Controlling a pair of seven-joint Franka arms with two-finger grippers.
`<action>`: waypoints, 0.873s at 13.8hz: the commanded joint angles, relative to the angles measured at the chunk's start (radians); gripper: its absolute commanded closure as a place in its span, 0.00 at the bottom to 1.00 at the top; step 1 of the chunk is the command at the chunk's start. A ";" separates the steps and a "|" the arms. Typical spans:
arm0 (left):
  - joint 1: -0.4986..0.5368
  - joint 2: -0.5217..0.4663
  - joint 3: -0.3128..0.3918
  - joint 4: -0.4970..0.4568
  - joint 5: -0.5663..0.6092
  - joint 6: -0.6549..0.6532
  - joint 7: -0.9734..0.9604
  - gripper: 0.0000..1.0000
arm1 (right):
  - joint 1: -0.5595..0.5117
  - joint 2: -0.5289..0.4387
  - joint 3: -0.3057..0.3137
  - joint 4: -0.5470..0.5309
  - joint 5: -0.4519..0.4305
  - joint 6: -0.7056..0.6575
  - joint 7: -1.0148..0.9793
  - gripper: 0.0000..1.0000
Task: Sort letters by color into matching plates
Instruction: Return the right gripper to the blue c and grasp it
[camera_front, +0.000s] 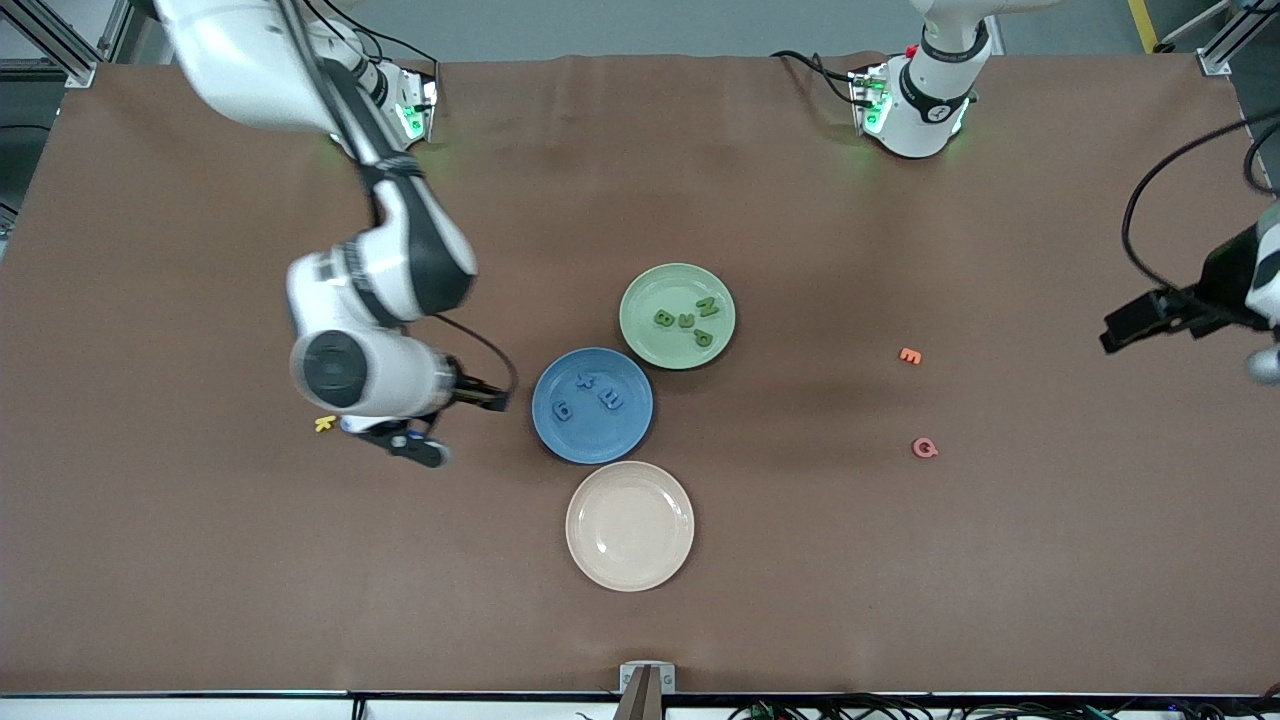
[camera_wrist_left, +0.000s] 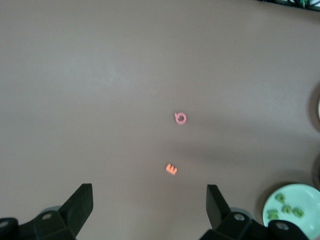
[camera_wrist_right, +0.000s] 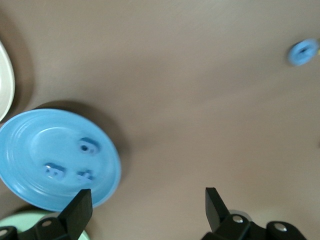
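Nearest, low in the middle of the front view, a cream plate (camera_front: 600, 500) was seen with nothing on it. Just above it in the frame, almost touching, the blue plate (camera_front: 590, 440) was found with three blue letters (camera_front: 610, 398) lying in it. Higher again, at the centre of the frame, the pale green plate (camera_front: 650, 295) was set against the blue one, and four green letters (camera_front: 686, 321) were clustered inside.

A fourth blue letter (camera_wrist_right: 303, 52) was caught only in the right wrist view, lying on the bare table well apart from the blue plate (it could not be found in the front view).

The right gripper (camera_wrist_right: 147, 210) was held low over the table beside the blue plate, toward the right arm's end, its fingers spread wide with nothing between them. A yellow letter (camera_front: 324, 423) lay just beside it.

Toward the left arm's end, a pink letter (camera_front: 925, 447) and an orange letter (camera_front: 909, 355) were left on the table. The left gripper (camera_wrist_left: 150, 205) was moving over that end, spread wide and empty.
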 joint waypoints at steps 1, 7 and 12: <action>-0.035 -0.078 0.024 -0.036 -0.018 -0.055 0.046 0.00 | -0.075 -0.066 0.018 -0.093 -0.043 0.008 -0.130 0.00; -0.026 -0.194 0.064 -0.132 -0.072 -0.074 0.080 0.00 | -0.220 -0.079 0.018 -0.192 -0.117 0.081 -0.365 0.00; -0.033 -0.186 0.044 -0.130 -0.064 -0.063 0.079 0.00 | -0.263 -0.050 0.018 -0.250 -0.143 0.242 -0.467 0.11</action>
